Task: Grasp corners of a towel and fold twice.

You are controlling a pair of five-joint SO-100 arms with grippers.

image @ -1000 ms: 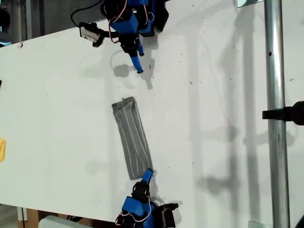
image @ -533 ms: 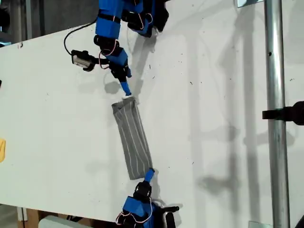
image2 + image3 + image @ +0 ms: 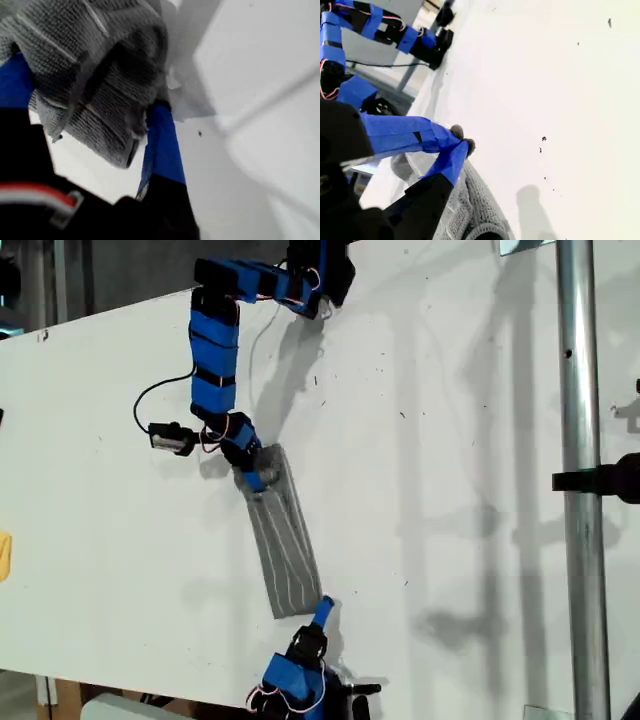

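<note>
My first gripper [image 3: 90,95]: it is pinching the towel [image 3: 100,60]. One blue finger [image 3: 162,145] is on one side of a thick bunch of grey cloth and the other blue finger is on the other side.
Where my first gripper is: in the exterior view it [image 3: 255,477] sits on the end of the towel that is toward the top of the picture. Its blue arm [image 3: 215,350] reaches down to it from the top edge of the table.
My second gripper [image 3: 462,146]: its two blue tips are pressed together. There is a small dark fuzzy bit right at the tips. I cannot tell if that bit is cloth.
Where my second gripper is: in the exterior view it [image 3: 322,610] is just beside the corner [image 3: 298,608] of the towel that is toward the bottom of the picture. In the second wrist view some grey cloth [image 3: 470,220] lies just under it.
The towel [image 3: 285,550]: it is a long thin grey strip with white stripes. It lies flat on the table between the two grippers, a bit slanted.
The table [image 3: 450,490]: white, with small dark specks.
The pole [image 3: 580,490]: shiny metal, at the exterior view's right, well apart from the towel.
</note>
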